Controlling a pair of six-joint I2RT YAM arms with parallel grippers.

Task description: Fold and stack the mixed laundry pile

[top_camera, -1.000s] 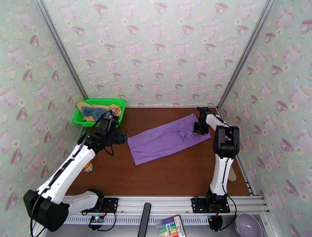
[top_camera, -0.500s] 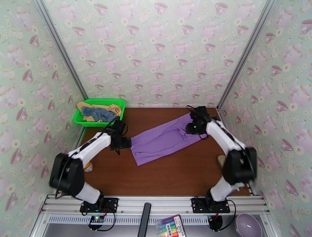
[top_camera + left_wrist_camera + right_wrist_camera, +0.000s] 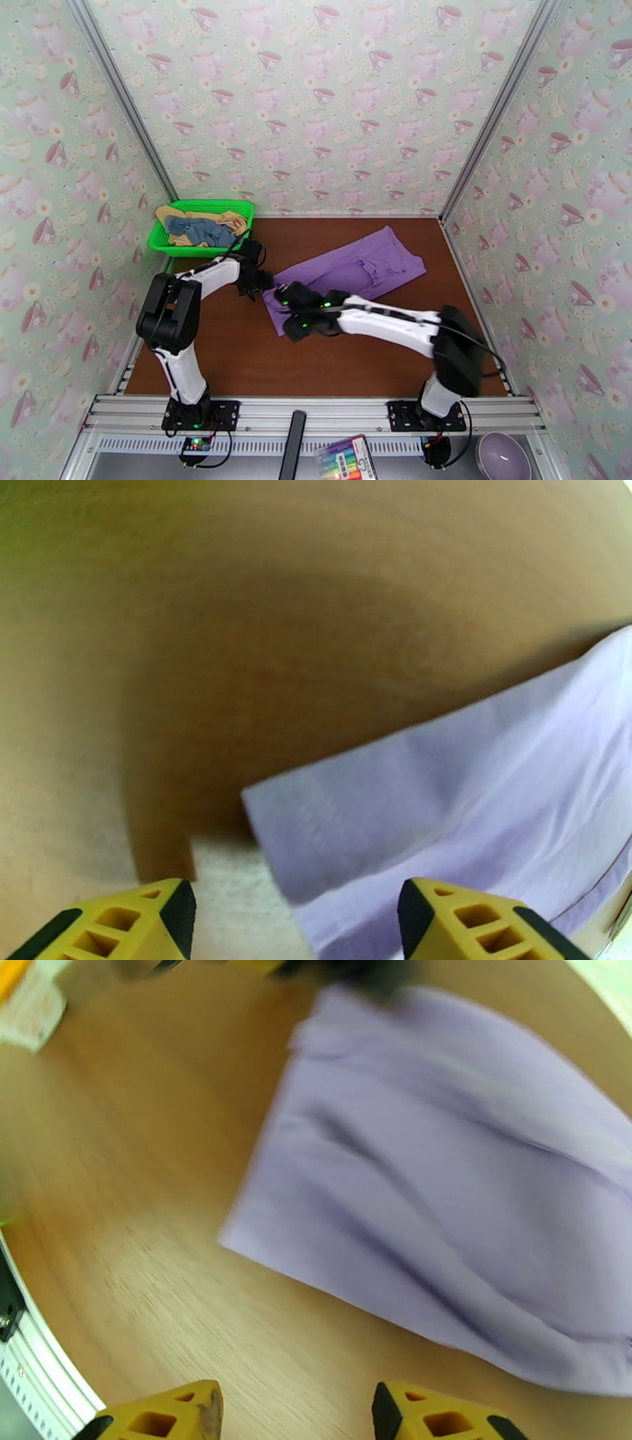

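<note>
The purple T-shirt (image 3: 347, 276) lies flat on the brown table as a long strip, slanting from near left to far right. My left gripper (image 3: 265, 283) hovers at the strip's left end. Its fingers are open in the left wrist view, with the shirt's corner (image 3: 332, 827) just ahead of them. My right gripper (image 3: 287, 320) reaches across to the near-left corner and is open and empty. In the right wrist view the shirt (image 3: 450, 1197) spreads beyond the fingertips (image 3: 201, 1410). The slate-blue shirt (image 3: 201, 230) and the tan-yellow one (image 3: 231, 219) lie in the basket.
The green mesh basket (image 3: 237, 207) sits at the table's back left corner. Patterned walls close in the table on three sides. A marker box (image 3: 345, 458) and a purple bowl (image 3: 502, 455) rest below the metal rail (image 3: 316, 410) at the near edge.
The right arm swung from the shirt's far right end across to its near-left corner, and its gripper opened wider. The left arm folded in toward the shirt's left end.
</note>
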